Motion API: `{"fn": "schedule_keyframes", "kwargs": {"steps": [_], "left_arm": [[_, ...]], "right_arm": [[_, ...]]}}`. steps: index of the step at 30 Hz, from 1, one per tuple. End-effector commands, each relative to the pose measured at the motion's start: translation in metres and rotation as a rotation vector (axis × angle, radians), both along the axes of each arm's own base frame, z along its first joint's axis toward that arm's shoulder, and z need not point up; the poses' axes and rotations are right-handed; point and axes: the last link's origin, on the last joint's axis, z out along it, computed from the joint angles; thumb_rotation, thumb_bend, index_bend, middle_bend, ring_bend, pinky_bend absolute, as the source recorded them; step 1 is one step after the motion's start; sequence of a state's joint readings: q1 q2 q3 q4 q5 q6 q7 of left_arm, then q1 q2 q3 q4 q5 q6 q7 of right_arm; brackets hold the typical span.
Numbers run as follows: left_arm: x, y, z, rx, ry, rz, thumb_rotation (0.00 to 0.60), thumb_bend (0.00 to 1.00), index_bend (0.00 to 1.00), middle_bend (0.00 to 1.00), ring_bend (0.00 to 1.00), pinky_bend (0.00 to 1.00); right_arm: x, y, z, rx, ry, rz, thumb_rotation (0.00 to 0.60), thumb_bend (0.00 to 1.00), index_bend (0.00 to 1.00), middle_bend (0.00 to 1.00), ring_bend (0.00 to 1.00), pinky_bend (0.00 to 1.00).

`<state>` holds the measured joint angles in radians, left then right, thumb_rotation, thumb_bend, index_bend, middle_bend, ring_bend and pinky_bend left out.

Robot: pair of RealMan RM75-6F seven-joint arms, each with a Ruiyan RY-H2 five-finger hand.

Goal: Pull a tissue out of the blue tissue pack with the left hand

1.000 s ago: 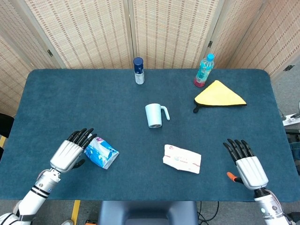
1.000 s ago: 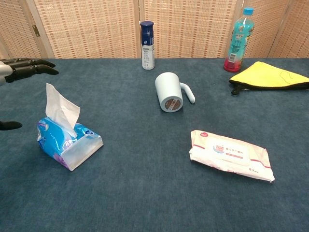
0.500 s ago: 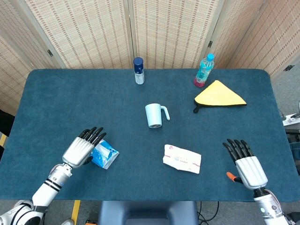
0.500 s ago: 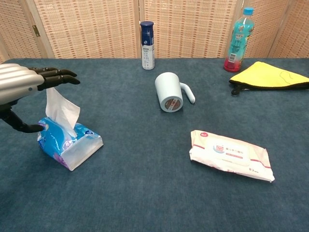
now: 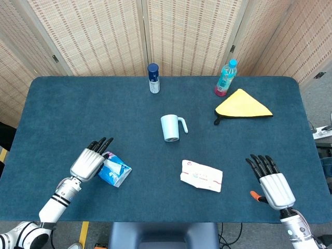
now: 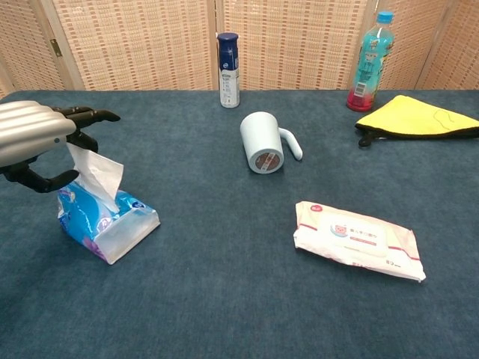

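Observation:
The blue tissue pack lies at the front left of the table, with a white tissue standing up out of its slot. My left hand hovers over the pack's left end. Its fingers reach across the top of the tissue and the thumb curls below, still apart from them. The tissue's top edge touches or sits just behind the fingers, and no pinch shows. My right hand hovers flat with fingers spread at the front right, holding nothing.
A pale blue mug lies on its side mid-table. A wet-wipes pack sits to the right of centre. A blue can, a drink bottle and a yellow cloth stand along the back.
My left hand has moved right from beside the pack to over it, and its fingers and thumb have curled in around the top of the tissue. The right hand has stayed still.

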<state>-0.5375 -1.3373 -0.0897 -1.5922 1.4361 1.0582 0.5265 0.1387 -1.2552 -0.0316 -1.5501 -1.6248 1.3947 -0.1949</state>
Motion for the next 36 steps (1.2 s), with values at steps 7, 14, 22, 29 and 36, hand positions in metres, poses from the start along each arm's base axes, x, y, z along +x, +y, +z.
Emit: {"fn": "schedule_keyframes", "kwargs": {"steps": [7,14,22,29,36], "left_arm": [[-0.001,-0.005,0.005,0.011,-0.022,-0.016,0.6,0.66,0.65,0.06,0.05,0.26],[0.022,-0.006,0.029,0.052,-0.081,-0.062,0.6,0.66,0.67,0.08,0.05,0.26],[0.057,-0.009,0.064,0.126,-0.144,-0.114,0.6,0.66,0.67,0.08,0.06,0.26],[0.063,-0.009,0.107,0.222,-0.266,-0.051,0.6,0.66,0.67,0.07,0.05,0.26],[0.015,-0.022,0.121,0.282,-0.304,0.059,0.6,0.66,0.67,0.07,0.05,0.26]], "right_arm": [[0.0,0.001,-0.001,0.002,0.001,0.002,0.6,0.06,0.0,0.0,0.0,0.02],[0.0,0.001,-0.001,0.005,0.002,0.001,0.6,0.06,0.0,0.0,0.0,0.02],[0.002,0.002,0.002,-0.003,-0.005,0.007,0.6,0.06,0.0,0.0,0.0,0.02],[0.002,0.003,0.003,-0.002,-0.009,0.013,0.6,0.06,0.0,0.0,0.0,0.02],[0.003,0.004,0.003,-0.004,-0.007,0.015,0.6,0.06,0.0,0.0,0.0,0.02]]}}
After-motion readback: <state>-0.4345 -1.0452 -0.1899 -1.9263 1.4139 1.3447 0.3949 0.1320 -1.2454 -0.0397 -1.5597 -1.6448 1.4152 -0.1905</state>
